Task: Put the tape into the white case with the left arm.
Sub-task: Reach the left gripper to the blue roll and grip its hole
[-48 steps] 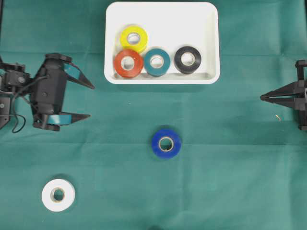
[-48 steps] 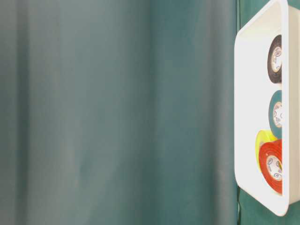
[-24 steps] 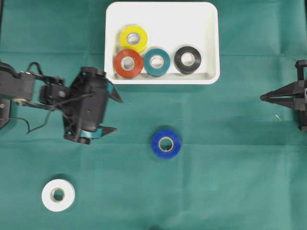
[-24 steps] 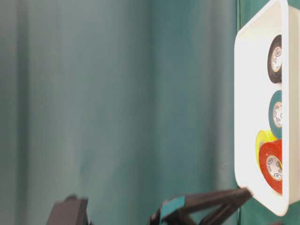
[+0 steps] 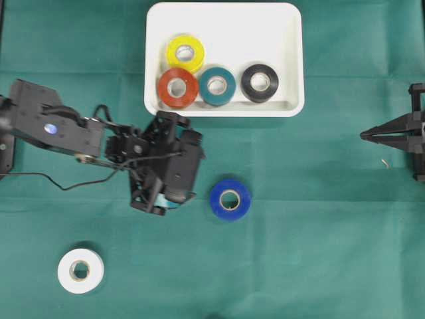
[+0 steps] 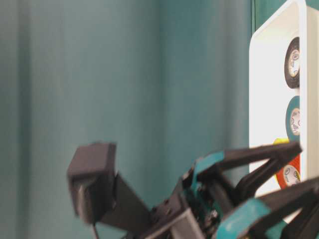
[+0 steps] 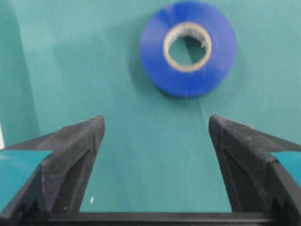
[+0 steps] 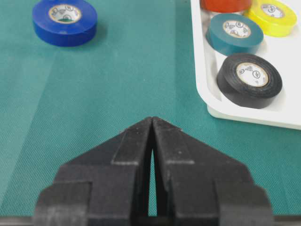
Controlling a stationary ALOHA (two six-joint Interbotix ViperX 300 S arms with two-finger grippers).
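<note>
Approach is the step in hand: the left hand (image 7: 155,141), fingers wide apart and empty, hovers just left of the blue tape (image 5: 230,199) lying on the green surface (image 5: 319,252), near of the white case (image 5: 292,40); next it must straddle and clamp the roll.

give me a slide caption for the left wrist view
Open left gripper lined up short of the blue ring-shaped tape roll lying flat on the green cloth.

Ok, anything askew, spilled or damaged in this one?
Only the red roll is askew, leaning on the yellow one. Three rolls lie flat in the white case; the blue roll and white roll lie flat on the cloth. The left hand is open, short of the blue roll; the right hand is shut.
</note>
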